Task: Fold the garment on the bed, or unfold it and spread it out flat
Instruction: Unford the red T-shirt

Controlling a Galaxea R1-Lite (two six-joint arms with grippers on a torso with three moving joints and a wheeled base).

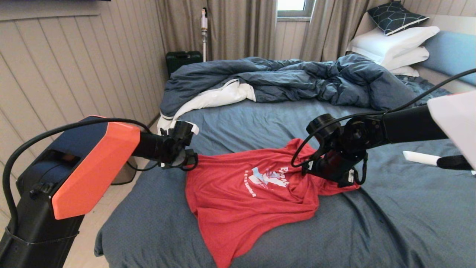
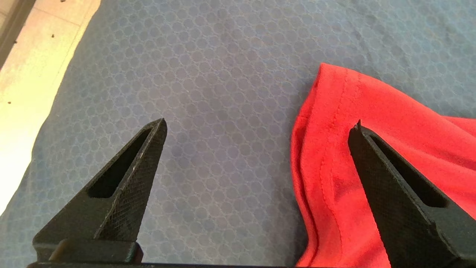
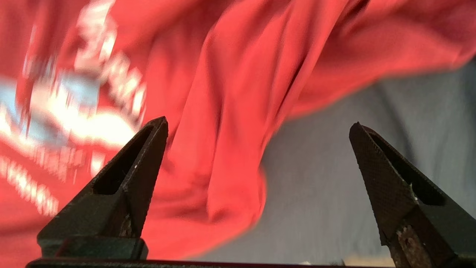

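The red garment (image 1: 241,201) lies crumpled on the bed (image 1: 390,223), chest print facing up, its right side bunched in folds. My left gripper (image 1: 186,158) hovers at the shirt's left edge, open; in the left wrist view the hemmed red edge (image 2: 334,156) lies between its fingers (image 2: 137,175) with bare sheet (image 2: 223,111) beside it. My right gripper (image 1: 327,173) hangs over the bunched right side, open and holding nothing; in the right wrist view red folds (image 3: 223,130) and grey sheet (image 3: 327,178) show between its jaws (image 3: 258,124).
A rumpled dark blue duvet (image 1: 290,80) with white lining lies across the far half of the bed. White pillows (image 1: 394,46) stack at the back right. The bed's left edge (image 1: 104,238) drops to a pale floor. A white object (image 1: 420,158) rests at the right.
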